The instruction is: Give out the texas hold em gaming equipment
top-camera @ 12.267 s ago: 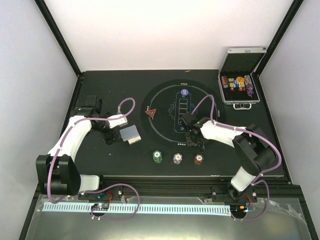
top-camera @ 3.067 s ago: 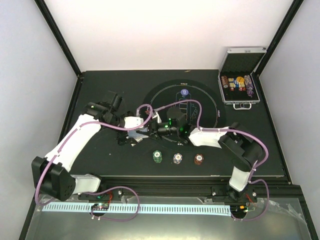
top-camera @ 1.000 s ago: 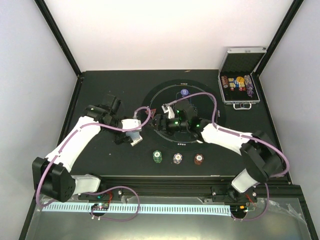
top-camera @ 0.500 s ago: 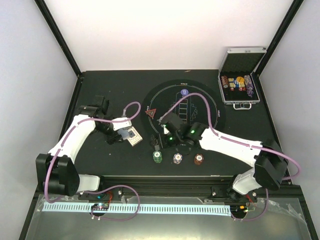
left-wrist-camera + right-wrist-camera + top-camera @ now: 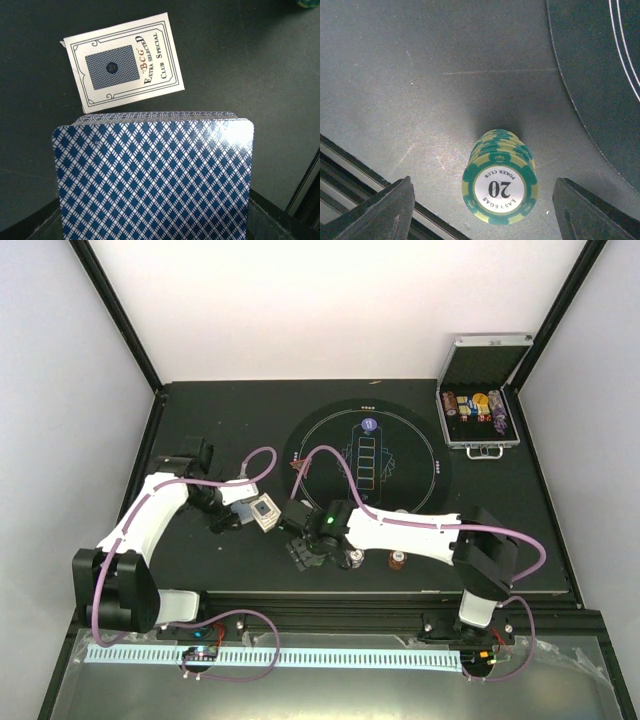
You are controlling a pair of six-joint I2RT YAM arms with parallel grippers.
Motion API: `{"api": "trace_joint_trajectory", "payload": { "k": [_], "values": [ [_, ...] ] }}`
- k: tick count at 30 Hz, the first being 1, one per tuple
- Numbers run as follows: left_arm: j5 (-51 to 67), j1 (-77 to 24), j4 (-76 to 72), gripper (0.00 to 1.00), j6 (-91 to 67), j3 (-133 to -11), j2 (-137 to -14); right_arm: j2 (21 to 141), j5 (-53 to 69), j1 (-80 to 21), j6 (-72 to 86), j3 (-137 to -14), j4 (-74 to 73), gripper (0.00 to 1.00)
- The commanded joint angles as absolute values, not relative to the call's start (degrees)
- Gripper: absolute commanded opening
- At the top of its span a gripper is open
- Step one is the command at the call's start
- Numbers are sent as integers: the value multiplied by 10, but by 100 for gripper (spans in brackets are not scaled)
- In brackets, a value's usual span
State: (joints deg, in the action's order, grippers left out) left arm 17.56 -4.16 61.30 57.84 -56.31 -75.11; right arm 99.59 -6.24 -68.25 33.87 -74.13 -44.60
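My left gripper (image 5: 238,514) is shut on a deck of blue diamond-backed playing cards (image 5: 152,175), which fills the lower part of the left wrist view and hides the fingers. A white title card (image 5: 122,62) lies flat on the table just beyond the deck. My right gripper (image 5: 484,186) is open around a stack of green poker chips (image 5: 500,189) marked 20, with a gap on each side. In the top view this gripper (image 5: 303,548) covers the green stack. Purple-white chips (image 5: 353,558) and red-brown chips (image 5: 397,560) stand to its right.
The round black mat (image 5: 410,455) has a blue-purple chip (image 5: 369,425) at its far side and a red triangular marker (image 5: 297,466) at its left. The open silver case (image 5: 480,405) sits at the back right. The table's near rail (image 5: 350,160) runs close by the green stack.
My right arm swung from the mat toward the near left and came down over the green chip stack. My left arm drew back a little to the left, still holding the deck.
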Motion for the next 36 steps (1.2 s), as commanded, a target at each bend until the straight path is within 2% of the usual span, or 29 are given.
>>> {"api": "trace_joint_trajectory", "payload": {
  "k": [1,13,23,29,36],
  "values": [
    [182,-31,609,1,583,-556,-725,1023,-114,-695,328,-777,-498,76],
    [189,-17,618,1,597,-569,-721,1042,-116,-700,329,-781,-500,61],
    [188,-6,624,1,603,-575,-722,1055,-109,-703,327,-780,-496,59],
    [186,-6,624,2,605,-577,-722,1049,-122,-705,329,-785,-502,44],
    [186,-5,628,2,605,-579,-722,1041,-131,-704,321,-799,-518,32]
  ]
}}
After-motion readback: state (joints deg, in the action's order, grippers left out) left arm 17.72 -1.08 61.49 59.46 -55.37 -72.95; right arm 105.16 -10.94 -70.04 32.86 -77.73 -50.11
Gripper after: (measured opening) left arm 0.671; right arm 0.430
